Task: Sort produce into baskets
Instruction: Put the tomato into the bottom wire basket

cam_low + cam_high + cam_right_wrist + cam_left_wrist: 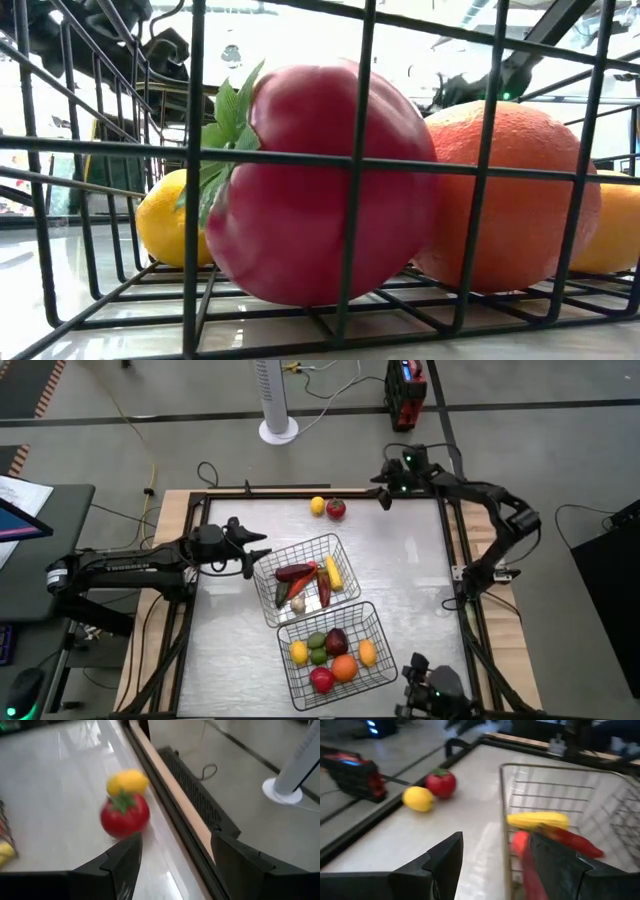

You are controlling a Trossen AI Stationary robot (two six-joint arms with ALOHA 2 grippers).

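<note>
A lemon [317, 505] and a tomato [336, 509] sit touching near the table's far edge, outside both baskets. The right gripper [175, 865] reaches along that far edge, fingers apart and empty, tomato just ahead. The left gripper [262, 552] hovers at the rim of the vegetable basket [268, 593], fingers apart and empty. The fruit basket [385, 637] lies nearer the front.

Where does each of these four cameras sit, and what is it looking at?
High: overhead, looking down; both arms, two baskets.
Low: table height, through basket mesh at a leafy-topped red fruit and orange.
Left wrist: left gripper open at basket rim.
Right wrist: right gripper open.
Both wrists share the tomato and lemon.
</note>
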